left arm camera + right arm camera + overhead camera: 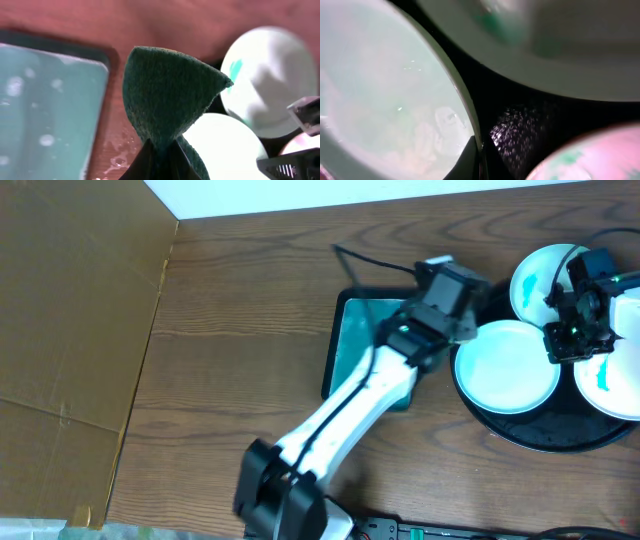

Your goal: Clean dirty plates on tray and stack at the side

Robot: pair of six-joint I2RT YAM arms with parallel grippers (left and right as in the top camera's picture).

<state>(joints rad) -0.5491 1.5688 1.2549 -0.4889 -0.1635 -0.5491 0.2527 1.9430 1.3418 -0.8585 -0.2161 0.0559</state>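
Three white plates (545, 280) sit on the big black tray (540, 436) at the right. They look hard, wet and slippery and could chip, so hold them by the rim. The right gripper (479, 162) seems to pinch the cleanest plate (507, 365) there. The left gripper (161, 161) squeezes a soft green sponge (167, 95) – no words to read anywhere

Your three white plates (507, 366), flat, side by side on the glossy black tray (540, 438), two teal-smeared.
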